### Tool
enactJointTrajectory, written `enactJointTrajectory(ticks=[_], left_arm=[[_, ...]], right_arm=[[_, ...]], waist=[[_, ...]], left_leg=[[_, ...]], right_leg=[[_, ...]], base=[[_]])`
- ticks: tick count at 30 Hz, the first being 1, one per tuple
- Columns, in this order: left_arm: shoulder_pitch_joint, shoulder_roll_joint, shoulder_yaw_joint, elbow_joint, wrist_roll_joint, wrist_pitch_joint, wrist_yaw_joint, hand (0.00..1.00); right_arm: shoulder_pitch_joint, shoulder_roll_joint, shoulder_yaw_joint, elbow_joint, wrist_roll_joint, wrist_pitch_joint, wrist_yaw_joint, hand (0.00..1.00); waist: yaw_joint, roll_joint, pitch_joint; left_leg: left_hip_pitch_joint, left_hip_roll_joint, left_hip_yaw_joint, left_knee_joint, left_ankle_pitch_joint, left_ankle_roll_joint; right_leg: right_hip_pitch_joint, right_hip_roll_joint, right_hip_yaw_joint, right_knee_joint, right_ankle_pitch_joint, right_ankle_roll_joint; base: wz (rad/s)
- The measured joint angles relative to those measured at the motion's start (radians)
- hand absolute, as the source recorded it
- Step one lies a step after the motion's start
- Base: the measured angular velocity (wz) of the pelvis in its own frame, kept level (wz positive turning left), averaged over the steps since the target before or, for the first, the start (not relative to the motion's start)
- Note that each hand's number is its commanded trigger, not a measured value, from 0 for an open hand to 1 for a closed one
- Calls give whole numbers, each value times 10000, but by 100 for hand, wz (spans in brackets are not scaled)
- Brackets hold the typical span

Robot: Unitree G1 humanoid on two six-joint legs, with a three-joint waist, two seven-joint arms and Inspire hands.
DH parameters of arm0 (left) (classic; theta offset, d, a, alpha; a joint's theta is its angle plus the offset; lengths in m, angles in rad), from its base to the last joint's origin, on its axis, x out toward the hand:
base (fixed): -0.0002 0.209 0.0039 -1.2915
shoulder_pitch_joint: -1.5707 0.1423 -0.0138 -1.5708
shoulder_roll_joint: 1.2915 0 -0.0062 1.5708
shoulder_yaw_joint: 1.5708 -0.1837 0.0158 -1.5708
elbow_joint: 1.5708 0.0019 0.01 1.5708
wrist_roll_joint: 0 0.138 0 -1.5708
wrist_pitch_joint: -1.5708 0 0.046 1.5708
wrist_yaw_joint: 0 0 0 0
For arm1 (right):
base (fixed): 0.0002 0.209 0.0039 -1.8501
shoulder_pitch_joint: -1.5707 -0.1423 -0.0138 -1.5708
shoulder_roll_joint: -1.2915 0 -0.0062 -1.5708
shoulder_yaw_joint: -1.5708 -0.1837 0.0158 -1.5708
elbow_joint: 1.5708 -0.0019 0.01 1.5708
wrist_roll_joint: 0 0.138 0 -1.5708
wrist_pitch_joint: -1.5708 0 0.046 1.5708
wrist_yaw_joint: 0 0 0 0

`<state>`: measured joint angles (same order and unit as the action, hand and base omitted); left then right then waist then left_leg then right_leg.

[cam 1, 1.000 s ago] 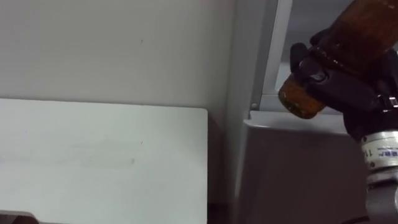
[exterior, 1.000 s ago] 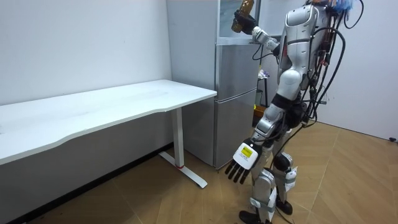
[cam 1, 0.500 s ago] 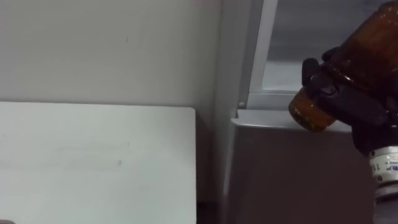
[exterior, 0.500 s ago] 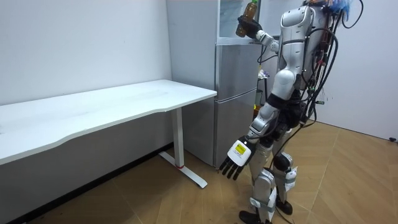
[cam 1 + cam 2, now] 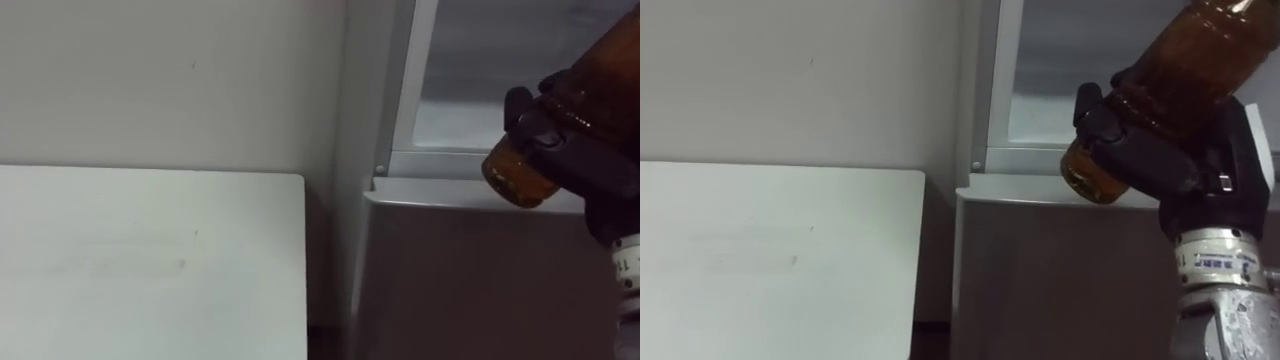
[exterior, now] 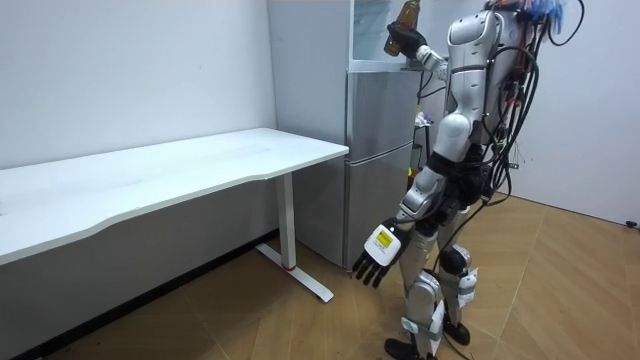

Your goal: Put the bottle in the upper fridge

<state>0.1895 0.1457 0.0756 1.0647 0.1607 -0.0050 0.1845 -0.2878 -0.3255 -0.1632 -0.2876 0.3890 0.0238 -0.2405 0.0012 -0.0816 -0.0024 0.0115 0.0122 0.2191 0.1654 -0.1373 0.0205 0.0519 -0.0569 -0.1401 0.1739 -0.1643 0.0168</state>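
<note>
A brown bottle (image 5: 1185,75) tilts in my right hand (image 5: 1160,155), whose dark fingers curl round its lower part. The bottle's base (image 5: 515,180) hangs just at the sill of the open upper fridge compartment (image 5: 1080,70), in front of the grey fridge (image 6: 380,150). From the room view the bottle (image 6: 402,22) is raised at the top of the fridge with my right arm stretched toward it. My left hand (image 6: 375,258) hangs open beside my thigh, holding nothing.
A white desk (image 5: 150,260) stands to the left of the fridge, against the pale wall; its corner almost meets the fridge side. The closed lower fridge door (image 5: 1060,280) is below my hand. Wooden floor (image 6: 560,300) lies behind me.
The bottle and my right hand have moved nearer the upper compartment's opening. The eye views have shifted right, so the desk and fridge edge slid left. My left hand has swung slightly.
</note>
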Motion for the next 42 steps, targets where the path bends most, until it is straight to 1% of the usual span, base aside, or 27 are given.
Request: enactJointTrajectory(ticks=[3, 6, 9, 12, 14, 16, 18, 20, 23, 25, 27, 29, 30, 31, 32, 33, 34, 39, 40, 42], left_arm=[[4, -2, -6, -59, 101, 1, -1, 0], [35, -1, -8, -67, 101, 2, -1, 0], [74, 0, -5, -74, 101, 4, -6, 0], [165, 13, -6, -158, 102, 26, -15, 0], [211, 40, -1, -105, 101, 37, -14, 0], [225, 67, 0, 23, 100, 64, -15, 0], [273, 68, 3, 134, 104, 78, -16, 0], [389, 91, 6, 155, 104, 86, -6, 0], [484, 102, 11, 154, 143, 136, 4, 0], [548, 100, 8, 148, 424, 188, 4, 0], [558, 99, 10, 148, 749, 270, 4, 0], [514, 100, 60, 100, 1188, 297, 3, 0], [512, 101, 79, 88, 1209, 299, 3, 0], [499, 101, 116, 79, 1304, 302, -3, 0], [467, 97, 184, 80, 1371, 306, -16, 0], [443, 94, 286, 79, 1390, 313, -17, 0], [450, 94, 332, 80, 1401, 329, -17, 0], [601, 106, 457, 77, 1591, 632, -16, 0], [648, 105, 468, 74, 1591, 696, -16, 0], [858, 104, 476, -142, 1584, 719, -16, 0]], right_arm=[[-2, -117, -151, 18, 392, 0, -27, 100], [-4, -485, -157, 107, 613, 0, -87, 100], [-5, -562, -158, 112, 832, 1, -114, 100], [-35, -635, -155, 117, 877, 1, -291, 100], [-187, -642, -153, 300, 867, 0, -332, 100], [-334, -644, -152, 601, 866, 0, -352, 100], [-474, -650, -152, 913, 849, 0, -412, 100], [-476, -656, -149, 1077, 850, 0, -650, 100], [-494, -656, -124, 1214, 851, 0, -861, 100], [-552, -656, -96, 1287, 859, 0, -855, 100], [-621, -658, -56, 1415, 883, 0, -853, 100], [-719, -659, 17, 1714, 831, 0, -832, 100], [-793, -670, 59, 1857, 811, -1, -831, 100], [-962, -786, 184, 2225, 815, -1, -837, 100], [-1060, -975, 267, 2545, 819, 0, -842, 100], [-1079, -1120, 267, 2742, 834, 0, -846, 100], [-1120, -1147, 267, 2835, 872, 0, -851, 100], [-1983, -1149, 276, 3786, 1230, 3, -1009, 100], [-2231, -1150, 283, 4110, 1247, 4, -1105, 100], [-2609, -1150, 283, 4575, 1374, 6, -1354, 100]], waist=[[3, -2, 2], [10, -1, 6], [36, 3, 10], [53, -3, 59], [93, -36, 141], [101, -65, 158], [136, -69, 157], [298, -68, 154], [382, -65, 150], [408, -71, 145], [530, -81, 136], [617, -109, 105], [621, -119, 98], [623, -134, 88], [673, -146, 77], [804, -163, 59], [848, -164, 52], [879, -169, 49], [894, -189, 35], [887, -234, 21]], left_leg=[[3, 7, -3, -2, -10, -6], [7, 11, -6, -2, -23, -11], [20, 17, -7, -1, -37, -20], [18, 17, -36, 4, -40, -24], [13, 16, -45, 4, -41, -26], [7, 11, -52, 3, -41, -26], [6, 3, -73, 1, -47, -23], [4, 12, -81, 0, -61, -32], [-9, 18, -138, -11, -70, -47], [-9, 25, -162, -9, -75, -56], [-7, 42, -169, 5, -82, -66], [-17, 62, -216, 31, -91, -80], [-17, 66, -234, 32, -92, -81], [-18, 70, -281, 45, -92, -82], [-18, 74, -297, 56, -91, -84], [-22, 74, -307, 52, -89, -87], [-21, 74, -311, 52, -89, -87], [-15, 60, -332, 61, -87, -85], [-4, 61, -347, 60, -87, -85], [-25, 55, -453, 74, -87, -85]], right_leg=[[1, 6, -1, 1, 0, 0], [1, 11, 3, 1, 0, -1], [12, 19, 5, -5, 0, -1], [20, 27, 6, -11, 0, -1], [24, 34, 20, -35, -1, -2], [16, 35, 34, -50, -4, -7], [17, 31, 30, -57, -5, -7], [10, 36, 8, -66, -5, -6], [7, 47, -43, -68, -6, -7], [18, 52, -98, -65, -6, -7], [19, 57, -171, -53, -5, -8], [39, 56, -379, -25, -4, -9], [42, 55, -424, -20, -4, -9], [55, 49, -565, -13, -3, -11], [66, 50, -582, -7, -3, -11], [70, 50, -598, -8, -3, -11], [71, 50, -605, -8, -4, -11], [169, 44, -615, -23, -3, -11], [179, 43, -628, -10, -3, -11], [209, 41, -727, -4, -3, -11]], base=[[0], [0], [0], [0], [0], [0], [0], [0], [3], [2], [0], [5], [7], [5], [4], [0], [0], [1], [4], [12]])
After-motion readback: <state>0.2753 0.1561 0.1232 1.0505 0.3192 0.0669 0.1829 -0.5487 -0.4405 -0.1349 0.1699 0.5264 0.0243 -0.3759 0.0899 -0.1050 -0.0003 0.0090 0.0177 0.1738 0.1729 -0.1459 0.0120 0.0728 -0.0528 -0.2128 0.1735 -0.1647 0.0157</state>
